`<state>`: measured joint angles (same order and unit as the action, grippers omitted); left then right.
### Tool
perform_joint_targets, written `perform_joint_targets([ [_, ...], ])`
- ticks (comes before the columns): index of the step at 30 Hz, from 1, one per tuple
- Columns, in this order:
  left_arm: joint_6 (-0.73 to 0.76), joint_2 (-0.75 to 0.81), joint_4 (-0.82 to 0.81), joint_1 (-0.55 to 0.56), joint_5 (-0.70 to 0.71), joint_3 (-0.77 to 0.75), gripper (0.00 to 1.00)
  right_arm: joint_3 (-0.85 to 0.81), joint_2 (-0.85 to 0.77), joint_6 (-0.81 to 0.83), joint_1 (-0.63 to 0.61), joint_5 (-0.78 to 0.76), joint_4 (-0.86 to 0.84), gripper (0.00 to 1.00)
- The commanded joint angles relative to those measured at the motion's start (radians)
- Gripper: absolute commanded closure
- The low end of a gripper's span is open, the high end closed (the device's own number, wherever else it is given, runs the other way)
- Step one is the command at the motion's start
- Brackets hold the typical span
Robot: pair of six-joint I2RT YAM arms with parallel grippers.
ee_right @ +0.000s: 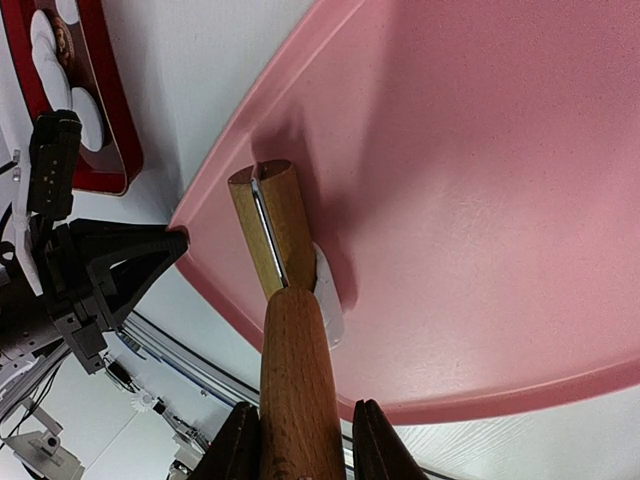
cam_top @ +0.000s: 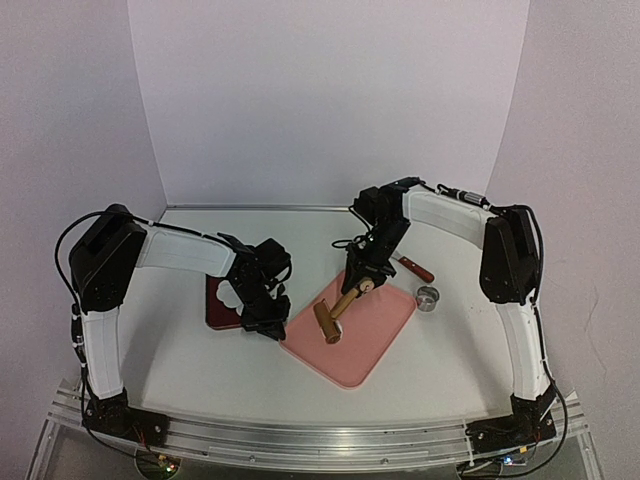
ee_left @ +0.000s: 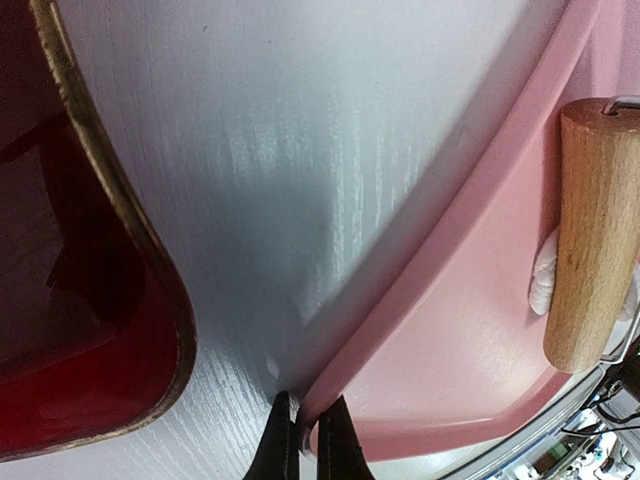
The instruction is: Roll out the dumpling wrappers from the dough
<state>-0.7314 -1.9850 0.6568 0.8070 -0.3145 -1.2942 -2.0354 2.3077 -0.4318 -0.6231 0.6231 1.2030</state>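
First, consult the overhead view. Locate the pink board (cam_top: 365,345) on the counter (cam_top: 180,370), with the red tray (cam_top: 215,305) just beside its left edge. Note that the left gripper (cam_top: 268,325) sits at that edge, and that the right gripper (cam_top: 357,277) holds the rolling pin (cam_top: 338,310) tilted over the board. A ring cutter (cam_top: 428,298) and a knife (cam_top: 415,268) lie to the right of the board, apart from both arms.

Next, read the left wrist view. Confirm that the left jaws are closed on the board's raised rim, apparently to steady it. Find the dough (ee_left: 545,285) as a small white patch on the board, showing from beneath the wooden roller.

Then, read the right wrist view. Verify that the right jaws clamp the rolling pin's handle from both sides, with the roller resting on the dough near the board's corner. Observe at least two dumpling wrappers (ee_right: 42,45) lying in the red tray; the rest of the tray is out of frame.

Judge progress as follows: some wrappers are finished and stored, and one piece of dough is under the roller. Expect rolling, cutting and transfer to the tray to remain for this piece.
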Motion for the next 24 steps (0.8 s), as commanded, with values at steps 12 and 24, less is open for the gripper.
perform_joint_targets([
  [12,-0.031,-0.023,-0.044,0.008,0.012,-0.005,1.00,0.095,0.176,0.003,-0.059,-0.335,0.031,1.00],
  [24,-0.033,-0.024,-0.044,0.009,0.014,-0.014,1.00,0.100,0.149,-0.015,-0.059,-0.199,-0.058,1.00],
])
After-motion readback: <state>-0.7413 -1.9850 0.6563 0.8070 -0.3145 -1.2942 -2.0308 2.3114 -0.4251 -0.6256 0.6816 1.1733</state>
